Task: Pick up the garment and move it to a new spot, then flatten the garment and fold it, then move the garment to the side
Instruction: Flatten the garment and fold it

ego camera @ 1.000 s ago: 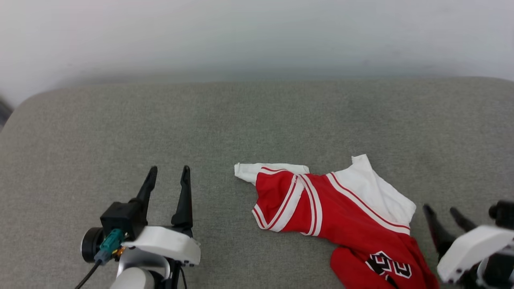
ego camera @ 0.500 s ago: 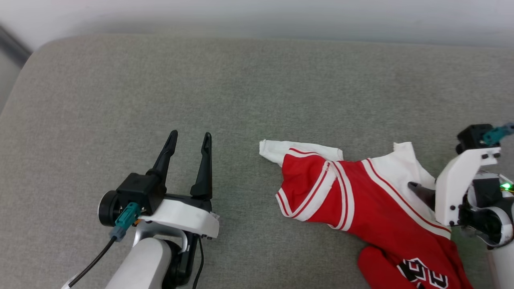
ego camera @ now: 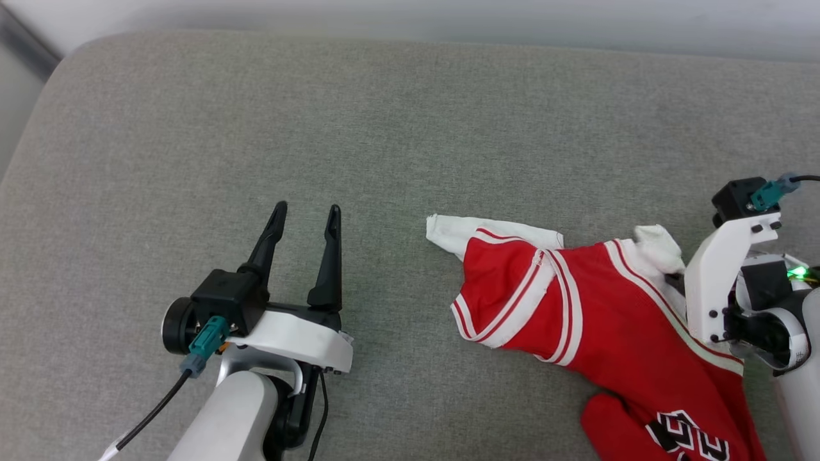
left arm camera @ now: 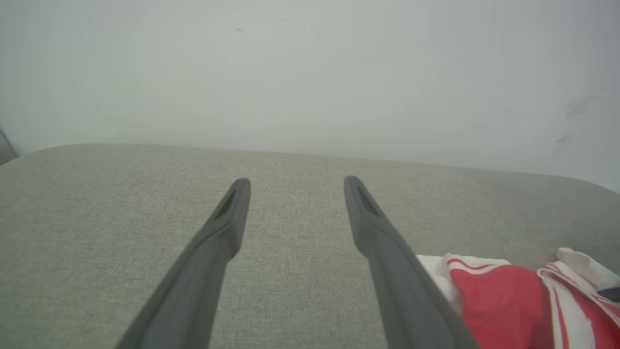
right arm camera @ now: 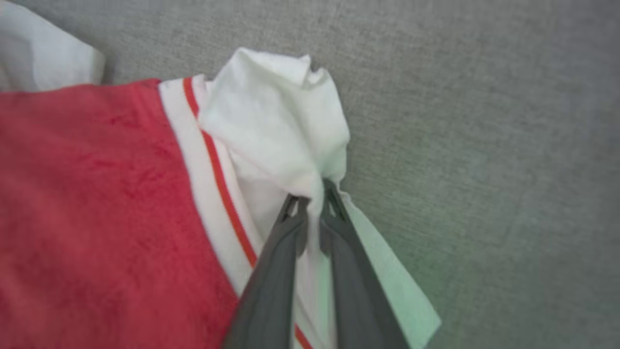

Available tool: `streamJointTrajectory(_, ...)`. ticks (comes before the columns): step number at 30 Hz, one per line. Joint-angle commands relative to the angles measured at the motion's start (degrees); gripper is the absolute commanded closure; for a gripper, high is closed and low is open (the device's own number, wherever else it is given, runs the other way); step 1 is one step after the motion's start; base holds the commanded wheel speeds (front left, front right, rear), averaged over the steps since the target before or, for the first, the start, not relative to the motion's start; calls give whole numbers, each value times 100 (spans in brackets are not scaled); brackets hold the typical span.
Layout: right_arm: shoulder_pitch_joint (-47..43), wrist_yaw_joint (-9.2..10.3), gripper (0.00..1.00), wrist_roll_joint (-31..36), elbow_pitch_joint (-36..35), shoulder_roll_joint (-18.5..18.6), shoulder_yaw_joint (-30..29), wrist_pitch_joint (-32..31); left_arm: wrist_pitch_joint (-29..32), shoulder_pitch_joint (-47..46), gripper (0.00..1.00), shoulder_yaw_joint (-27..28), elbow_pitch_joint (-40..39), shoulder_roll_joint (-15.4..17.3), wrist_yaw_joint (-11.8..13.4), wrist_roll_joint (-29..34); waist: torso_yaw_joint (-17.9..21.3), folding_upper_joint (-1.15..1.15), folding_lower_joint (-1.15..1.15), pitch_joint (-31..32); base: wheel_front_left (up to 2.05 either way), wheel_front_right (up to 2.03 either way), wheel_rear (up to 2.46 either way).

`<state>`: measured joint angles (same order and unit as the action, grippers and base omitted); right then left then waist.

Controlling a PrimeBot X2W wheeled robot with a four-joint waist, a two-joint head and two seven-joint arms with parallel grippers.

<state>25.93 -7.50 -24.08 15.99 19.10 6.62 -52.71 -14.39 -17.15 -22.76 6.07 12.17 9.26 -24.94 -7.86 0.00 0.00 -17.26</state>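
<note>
Lost most of the lettering (ego camera: 682, 438) to the bottom edge at the lower right of the head view, so could not read it. Found the garment (ego camera: 576, 320) crumpled on the cushion (ego camera: 384, 128) across the right half of that view, red body bunched, one white sleeve (ego camera: 474, 230) trailing toward centre. Pinched the white fabric of the other sleeve (right arm camera: 271, 106) between the closed fingers of the right gripper (right arm camera: 312, 194), at the centre of the right wrist view, with cloth puckered into a peak just above the tips. Judged this a corner grip, probably taken there so as to pull the sleeve out and spread the garment flat where it lay. Could not see those fingertips in the head view, hidden behind the arm's white mount (ego camera: 717, 282) at the right edge, nor tell how many layers sat in the pinch. Held the left gripper (ego camera: 307, 208) spread wide and empty at lower centre-left, well apart from the cloth, fingers pointing up the frame, likely parked out of the way until flattening called for a second hold. Farther off, at the top of the left wrist view, made out a pale blank wall (left arm camera: 310, 72) behind the cushion's far edge. Could not tell the garment's front from its back, nor whether the hem lay folded under.
</note>
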Motion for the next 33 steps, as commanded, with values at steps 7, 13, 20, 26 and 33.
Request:
streamJointTrajectory(7,50,2,100,172,-538,115,-656,483,-48,118,0,67,28,66,32,-18,328,0,0,230,0,0,0)
streamJointTrajectory(13,-557,2,100,500,-602,-9,-2065,403,-41,136,0,45,23,91,32,-35,449,0,0,267,0,0,0)
streamJointTrajectory(20,-1098,2,75,643,60,-442,-2771,860,-17,146,0,51,30,133,62,-55,532,0,0,239,0,0,0)
streamJointTrajectory(26,-1132,2,0,714,255,-614,-2765,2094,18,272,0,84,45,211,113,-96,597,0,0,390,0,0,0)
streamJointTrajectory(33,-1252,2,0,1075,-8,-759,-2702,3762,88,585,0,193,5,321,245,-192,690,0,0,827,0,0,0)
